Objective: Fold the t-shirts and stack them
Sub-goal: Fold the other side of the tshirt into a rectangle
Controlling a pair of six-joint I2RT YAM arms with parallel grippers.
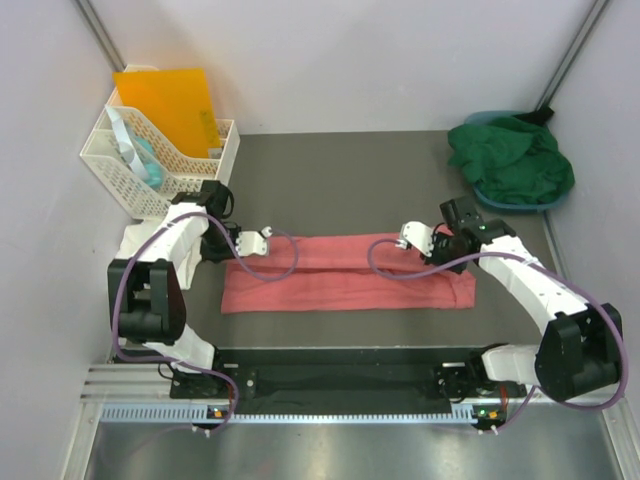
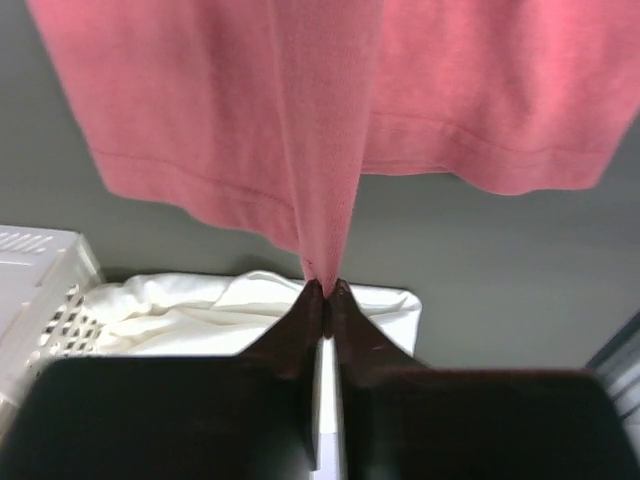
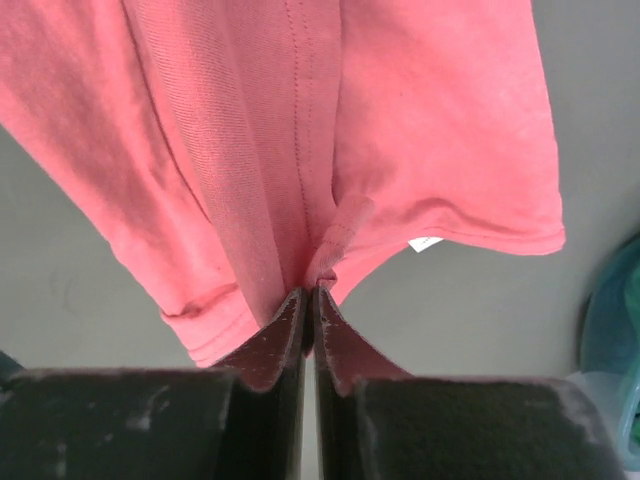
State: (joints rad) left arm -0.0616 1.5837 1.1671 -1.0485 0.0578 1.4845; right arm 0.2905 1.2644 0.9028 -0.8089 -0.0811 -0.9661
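The salmon-pink t-shirt (image 1: 345, 272) lies as a long band across the middle of the table, with a fold along its far edge. My left gripper (image 1: 262, 238) is shut on the middle of the left end; its tips (image 2: 326, 285) pinch a ridge of pink cloth (image 2: 320, 150). At the right end my right gripper (image 1: 405, 240) is shut on the same shirt, with pink cloth (image 3: 300, 150) caught between its tips (image 3: 310, 292) near the white neck label (image 3: 425, 243). The dark green t-shirt (image 1: 512, 160) is bunched at the back right. A white t-shirt (image 1: 135, 240) lies crumpled under my left arm, white cloth (image 2: 250, 315).
A white lattice basket (image 1: 160, 160) holding an orange folder (image 1: 165, 105) stands at the back left, close to my left arm; its wall (image 2: 40, 290) shows in the left wrist view. The green shirt rests in a blue basin (image 1: 540, 205). Walls close in both sides.
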